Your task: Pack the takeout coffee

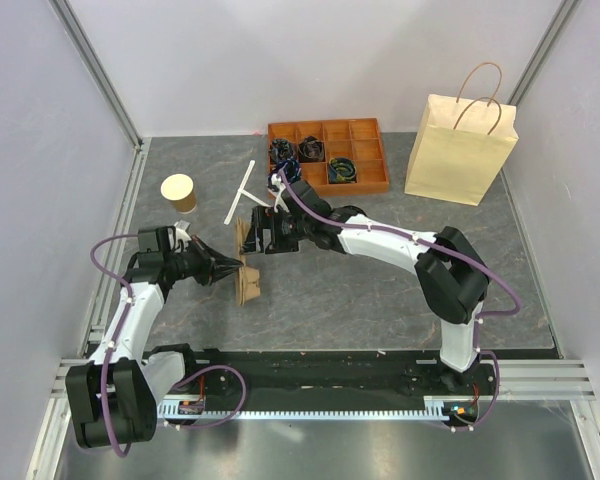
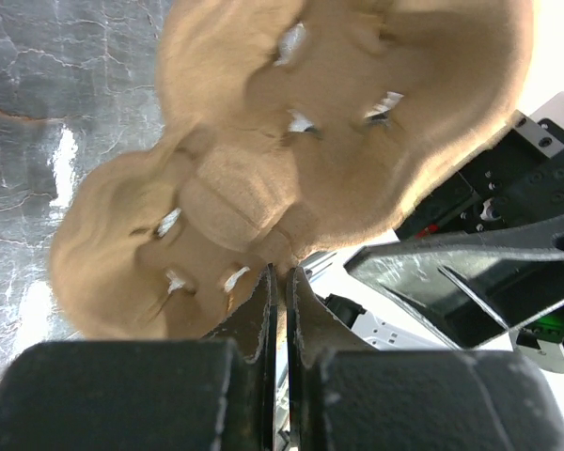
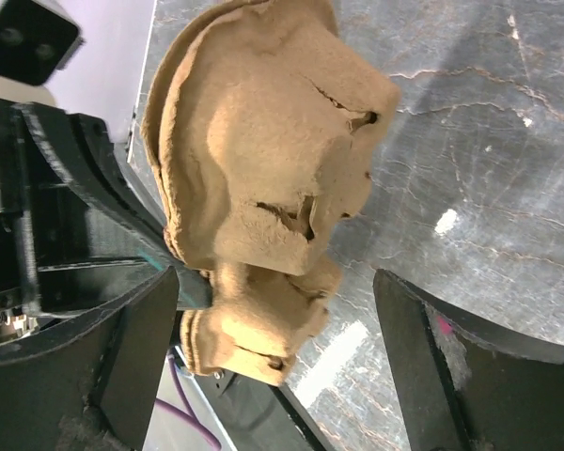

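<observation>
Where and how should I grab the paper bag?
By the looped handles, coming down from above. The bag stands upright at the back right, and the handles arch clear above its top edge; its broad flat sides likely offer little to pinch.

Two robot arms (image 1: 130, 305) (image 1: 400, 240), one pulp carrier (image 1: 250, 288), one lidless cup (image 1: 179, 192), one paper bag (image 1: 460, 150), one compartment tray (image 1: 365, 130), one white stick (image 1: 242, 195)

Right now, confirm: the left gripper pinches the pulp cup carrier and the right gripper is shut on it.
No: the right gripper is open, jaws wide either side of the pulp cup carrier, as the right wrist view shows. The left gripper does pinch it.
</observation>
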You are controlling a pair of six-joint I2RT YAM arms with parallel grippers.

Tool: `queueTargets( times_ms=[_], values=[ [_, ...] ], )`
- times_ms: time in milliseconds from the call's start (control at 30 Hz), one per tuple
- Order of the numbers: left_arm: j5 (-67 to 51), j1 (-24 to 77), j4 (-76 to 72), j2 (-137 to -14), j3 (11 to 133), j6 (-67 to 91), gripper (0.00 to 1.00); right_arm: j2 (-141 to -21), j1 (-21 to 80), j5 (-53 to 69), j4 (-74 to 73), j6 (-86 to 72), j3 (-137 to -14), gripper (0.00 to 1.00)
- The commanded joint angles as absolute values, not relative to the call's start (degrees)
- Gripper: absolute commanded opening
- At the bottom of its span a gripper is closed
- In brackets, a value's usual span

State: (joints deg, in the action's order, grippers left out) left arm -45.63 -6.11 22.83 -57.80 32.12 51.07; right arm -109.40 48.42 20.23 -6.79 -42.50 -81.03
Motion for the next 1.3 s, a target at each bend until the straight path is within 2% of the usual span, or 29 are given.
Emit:
queueTargets(
  times_ms=[0,1267],
  values=[
    [-47.4,-6.4,20.7,-57.0,31.6,53.8,0.02,-107.1,49.2,21.3,-4.0,-43.1,-80.9,0.92],
    [-51.7,-6.5,15.5,-56.3,30.8,56.7,0.02,-110.9,50.2,15.0,-5.3,-37.7,-79.8,0.75]
  ],
)
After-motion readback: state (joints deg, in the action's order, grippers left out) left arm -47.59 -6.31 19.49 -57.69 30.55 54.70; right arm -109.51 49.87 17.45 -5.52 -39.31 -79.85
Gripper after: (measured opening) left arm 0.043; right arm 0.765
